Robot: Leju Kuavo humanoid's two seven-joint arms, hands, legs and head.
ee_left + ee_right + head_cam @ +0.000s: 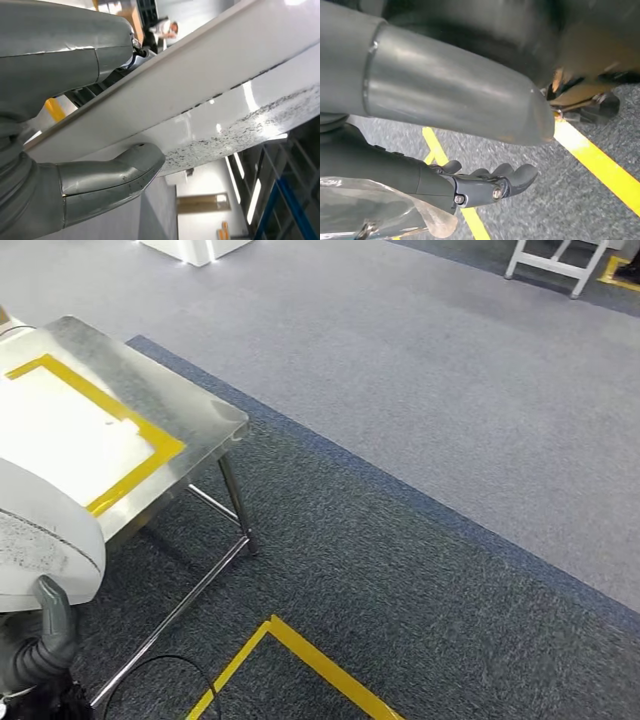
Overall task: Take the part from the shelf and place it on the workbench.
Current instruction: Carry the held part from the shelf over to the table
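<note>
On the left of the head view stands a steel workbench point(198, 412) with a yellow tape frame point(155, 440) on its top. Over its near edge hangs a white speckled part point(45, 540), held by the left hand point(75, 125) with thumb and fingers clamped on it. Above the taped carpet point(580, 200), the right hand point(486, 182) holds nothing, fingers slightly curled and close together.

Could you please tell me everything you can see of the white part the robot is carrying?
The white part is a large, smooth, glossy panel that looks like moulded plastic, with a raised edge along one side and dark speckled marks on its surface. The left robot hand grips it, thumb pressed on one face and fingers behind the other. In the head view its rounded end sits low at the left, overlapping the near edge of the steel workbench.
</note>
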